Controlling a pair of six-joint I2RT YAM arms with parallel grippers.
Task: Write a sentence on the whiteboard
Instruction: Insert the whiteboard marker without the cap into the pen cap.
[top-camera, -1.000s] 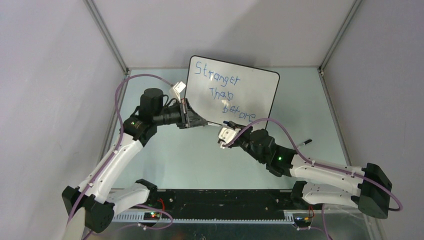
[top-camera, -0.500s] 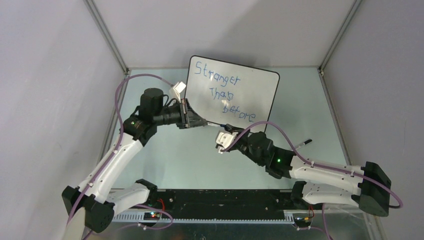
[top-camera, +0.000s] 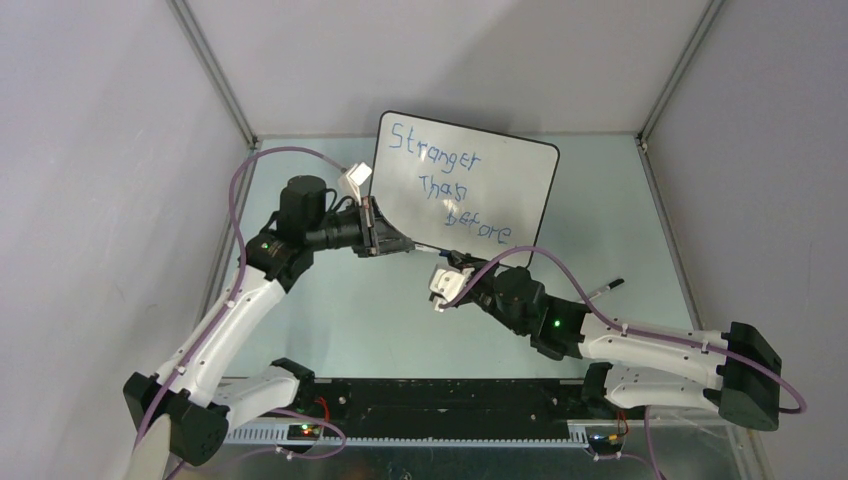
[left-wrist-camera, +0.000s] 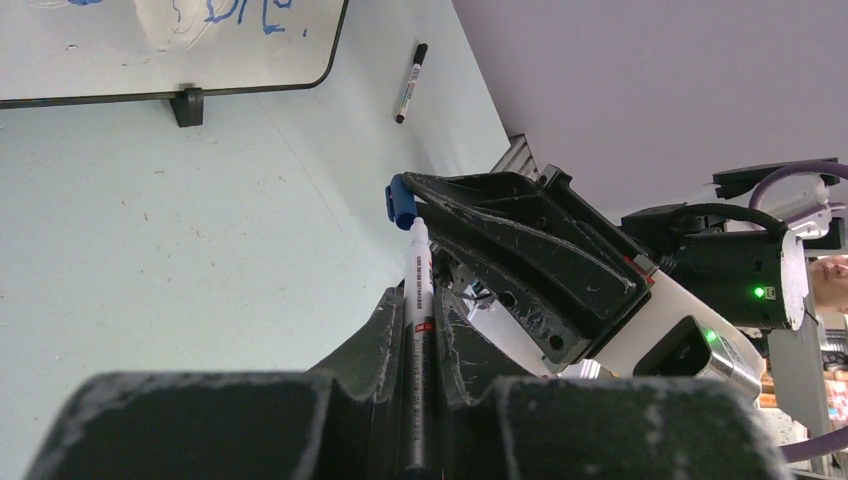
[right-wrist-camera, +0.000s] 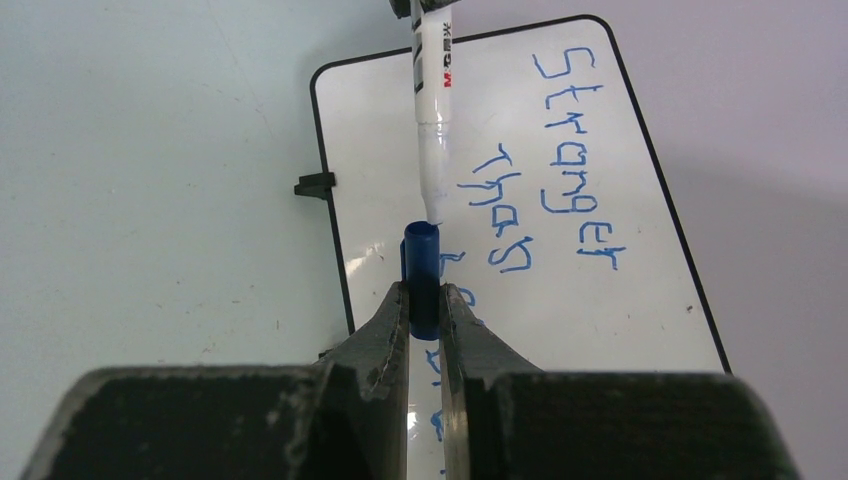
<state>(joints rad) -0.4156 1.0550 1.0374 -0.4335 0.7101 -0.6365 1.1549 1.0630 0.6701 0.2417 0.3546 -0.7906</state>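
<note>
Two grippers, both clamped on something. The left gripper (left-wrist-camera: 420, 312) has its jaws nearly together on the barrel of a white marker (left-wrist-camera: 417, 285), which sticks out forward past the fingertips. The right gripper (right-wrist-camera: 425, 300) is narrowly closed on a blue cap (right-wrist-camera: 420, 262), open mouth facing the marker. The marker's tip sits right at the cap mouth, lined up with it; touching or just inside, can't tell.

The two grippers meet tip to tip above the middle of the table (top-camera: 340, 310), left one coming in from the left, right one from the right.

The whiteboard (top-camera: 525, 180) stands propped on its black feet at the middle of the table's far edge, just beyond both grippers and apart from them. The sentence (top-camera: 437, 187) is on it in blue, three stepped lines: "Stranger", "Than", "Before". The lowest word sits closest to the right gripper.

A second pen (top-camera: 608, 287) lies flat on the table near the right edge, well apart from both grippers.
</note>
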